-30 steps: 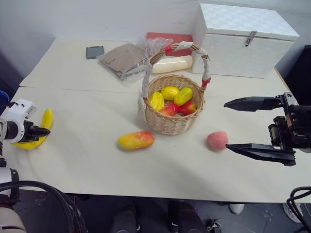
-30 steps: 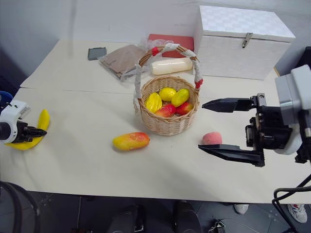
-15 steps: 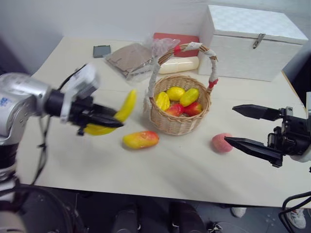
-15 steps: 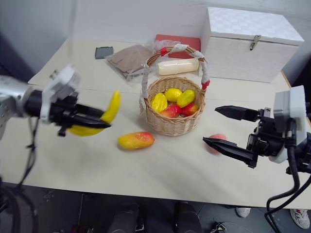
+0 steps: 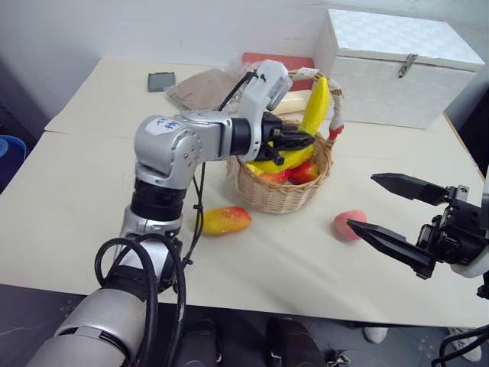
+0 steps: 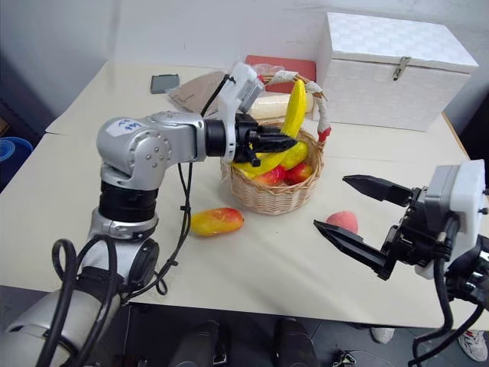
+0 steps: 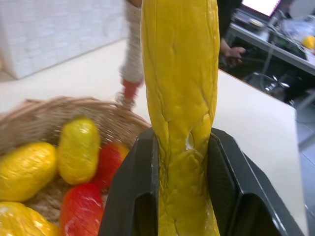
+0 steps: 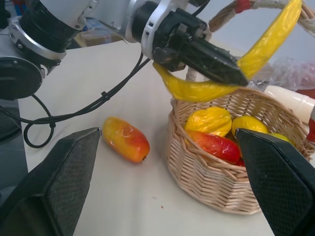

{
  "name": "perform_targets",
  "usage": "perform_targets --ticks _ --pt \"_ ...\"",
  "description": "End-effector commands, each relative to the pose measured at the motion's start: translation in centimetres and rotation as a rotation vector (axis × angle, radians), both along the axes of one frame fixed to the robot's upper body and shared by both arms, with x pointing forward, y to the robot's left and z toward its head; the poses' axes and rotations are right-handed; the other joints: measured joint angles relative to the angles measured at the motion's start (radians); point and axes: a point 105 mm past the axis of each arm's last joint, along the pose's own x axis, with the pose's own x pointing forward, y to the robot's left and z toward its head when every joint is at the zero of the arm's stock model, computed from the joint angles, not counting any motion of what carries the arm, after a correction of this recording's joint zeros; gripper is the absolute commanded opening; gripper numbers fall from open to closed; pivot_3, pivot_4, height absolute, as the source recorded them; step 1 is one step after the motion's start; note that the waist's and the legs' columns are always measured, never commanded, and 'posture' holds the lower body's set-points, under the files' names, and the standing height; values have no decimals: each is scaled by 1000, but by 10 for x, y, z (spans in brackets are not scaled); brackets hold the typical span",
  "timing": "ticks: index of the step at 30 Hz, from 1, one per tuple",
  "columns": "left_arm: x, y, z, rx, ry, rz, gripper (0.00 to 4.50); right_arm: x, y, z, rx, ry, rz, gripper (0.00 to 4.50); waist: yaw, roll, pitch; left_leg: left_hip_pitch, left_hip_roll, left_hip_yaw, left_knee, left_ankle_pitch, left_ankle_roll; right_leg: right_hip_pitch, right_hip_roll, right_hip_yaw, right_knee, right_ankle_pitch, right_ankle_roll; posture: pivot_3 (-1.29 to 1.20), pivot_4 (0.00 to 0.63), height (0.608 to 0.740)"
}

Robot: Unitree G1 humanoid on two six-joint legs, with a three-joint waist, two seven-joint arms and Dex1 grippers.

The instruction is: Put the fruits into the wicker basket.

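Readable markings: almost none

A small white sticker (image 5: 165, 125) sits on the upper casing of the robot's left arm and carries short dark handwritten marks, also seen in the right eye view, but the characters are too small to make out. No print, brand or number can be read on the white woven box (image 5: 397, 69) at the far right of the worktop, nor on the red packet (image 5: 269, 60) far behind the basket.
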Motion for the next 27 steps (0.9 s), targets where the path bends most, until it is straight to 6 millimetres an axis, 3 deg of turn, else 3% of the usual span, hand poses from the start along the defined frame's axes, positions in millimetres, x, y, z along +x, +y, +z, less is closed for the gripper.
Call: perform_targets --ticks 1,2,7,11,15,19,21,24,27 --pt "8 -4 5 42 -86 39 958 -2 2 11 -36 -73 -24 4500 1 0 0 0 0 0 0 0 0 0 0 -1 0 0 0 0 150 740" --pt "10 -4 1 62 -90 44 958 0 1 11 -43 -78 -35 4500 1 0 0 0 0 0 0 0 0 0 0 -3 0 0 0 0 150 740" --pt "2 0 -8 106 -101 -2 2535 7 0 15 -30 -90 -58 4500 2 0 0 -2 0 -1 0 0 0 -1 -1 -6 -1 0 0 0 150 740" --pt "-10 5 -1 130 -244 -63 3720 10 4 16 -27 -78 -29 4500 1 0 0 -3 0 -3 0 0 0 -1 -1 -6 -2 0 0 0 150 740" --pt "-24 8 19 30 -328 -134 3720 13 7 16 -26 -68 -10 4500 4 1 0 -4 -1 -4 0 1 0 0 -2 -6 -2 0 0 0 150 740" --pt "-47 36 28 -17 -264 -266 3720 16 8 16 -29 -54 13 4500 1 1 0 -5 -1 -6 0 1 1 0 -3 -6 -3 0 0 0 150 740" --pt "-50 59 19 64 -274 -272 3720 17 8 16 -34 -48 24 4500 -13 3 0 -5 0 -6 0 1 0 0 -1 -7 -3 0 0 0 150 740" --pt "-44 107 -14 300 -270 -227 3720 16 7 14 -45 -31 39 4500 -23 4 0 -3 0 -6 -1 3 -2 0 0 -8 -1 -1 -2 0 150 740" --pt "-51 143 -43 523 -281 -281 3720 14 6 11 -56 -17 48 4500 -22 4 1 -3 1 -6 -2 3 -2 0 0 -9 0 -2 -3 0 150 740"
